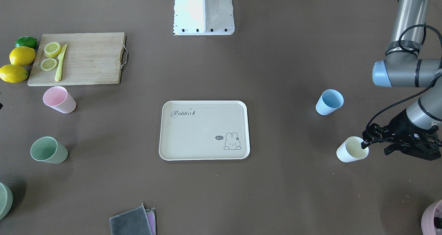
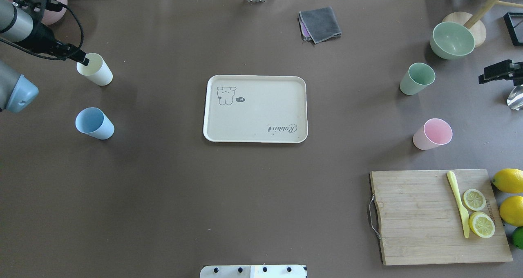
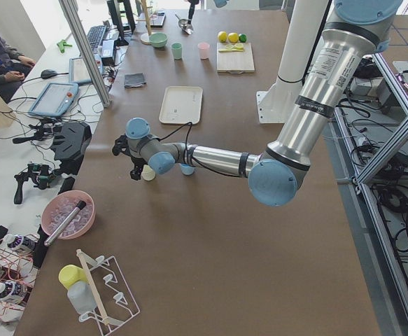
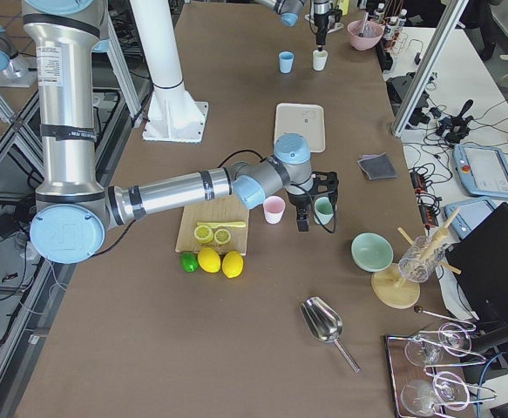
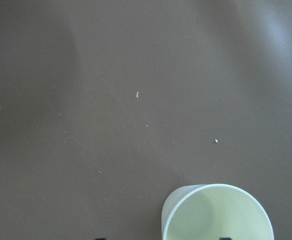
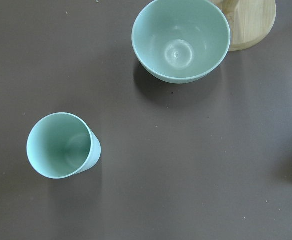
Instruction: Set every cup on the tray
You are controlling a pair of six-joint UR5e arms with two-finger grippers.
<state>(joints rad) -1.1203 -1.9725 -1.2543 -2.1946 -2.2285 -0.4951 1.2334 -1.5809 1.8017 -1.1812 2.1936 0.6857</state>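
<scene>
The cream tray (image 2: 261, 124) lies mid-table with nothing on it, also in the front view (image 1: 193, 138). Four cups stand upright on the table. The cream-yellow cup (image 2: 94, 69) and the light blue cup (image 2: 94, 123) are on my left. The sage green cup (image 2: 416, 79) and the pink cup (image 2: 432, 134) are on my right. My left gripper (image 2: 75, 56) is open and straddles the cream-yellow cup's wall (image 5: 218, 212), one finger inside the rim and one outside. My right gripper (image 2: 483, 74) is open, hovering just right of the green cup (image 6: 60, 145).
A green bowl (image 2: 452, 40) and a wooden stand sit behind the green cup. A wooden cutting board (image 2: 437, 216) with lemon slices, a knife and whole lemons lies at the front right. A folded grey cloth (image 2: 320, 23) is at the far edge. A pink bowl (image 1: 433, 217) is beyond the left arm.
</scene>
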